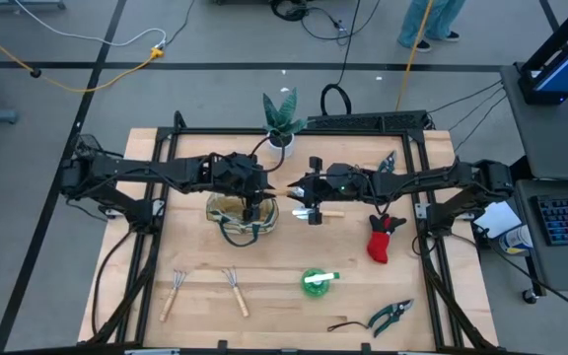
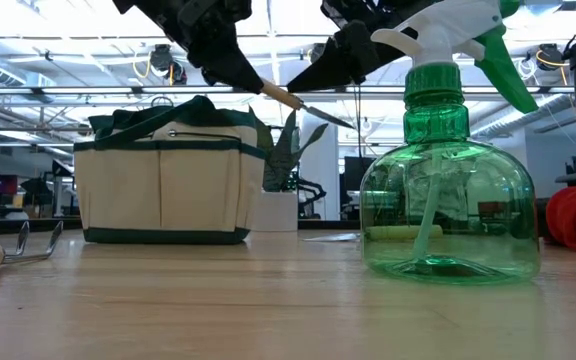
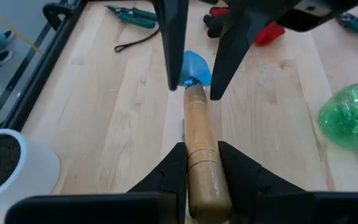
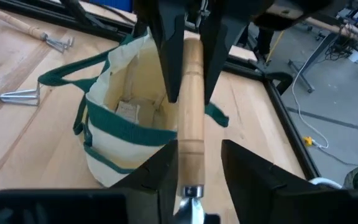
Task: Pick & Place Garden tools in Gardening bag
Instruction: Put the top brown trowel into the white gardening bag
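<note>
A trowel with a wooden handle and a metal blade hangs in the air between my two grippers, just right of the cream gardening bag. My left gripper is shut on the handle. My right gripper faces it, slightly open, with its fingers on either side of the trowel's neck. The bag stands open on the table. My left gripper pinches the trowel's wooden handle near its free end between its two fingers. The fingers come slanting down from the table's left and lie along the handle. The trowel is lifted clear, its blade slanting a little down toward the right.
A green spray bottle and two mini rakes lie near the front. Shears lie front right, and another pair is at the back. A red-black glove lies on the right. A potted plant stands behind the bag.
</note>
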Motion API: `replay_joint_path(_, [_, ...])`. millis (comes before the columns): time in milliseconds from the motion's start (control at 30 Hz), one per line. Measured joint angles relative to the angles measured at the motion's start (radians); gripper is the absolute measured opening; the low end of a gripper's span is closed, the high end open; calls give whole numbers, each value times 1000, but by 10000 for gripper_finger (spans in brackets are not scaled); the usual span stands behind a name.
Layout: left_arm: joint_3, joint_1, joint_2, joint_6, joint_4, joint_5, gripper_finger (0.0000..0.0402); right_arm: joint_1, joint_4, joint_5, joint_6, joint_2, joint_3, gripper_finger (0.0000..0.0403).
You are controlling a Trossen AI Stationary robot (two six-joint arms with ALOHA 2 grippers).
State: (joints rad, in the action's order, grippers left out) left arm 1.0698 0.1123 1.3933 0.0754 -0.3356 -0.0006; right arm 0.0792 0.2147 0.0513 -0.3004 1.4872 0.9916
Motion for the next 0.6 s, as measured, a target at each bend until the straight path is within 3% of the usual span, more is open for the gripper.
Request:
replay_joint_path(300, [0,-1,-80,-8,-63,-2,69,0,-4,0,-2,0,0,172])
replay_joint_path(600, [0,-3,-209,-15,-227,-6,69,0,-2,0,-2,-1,0,170])
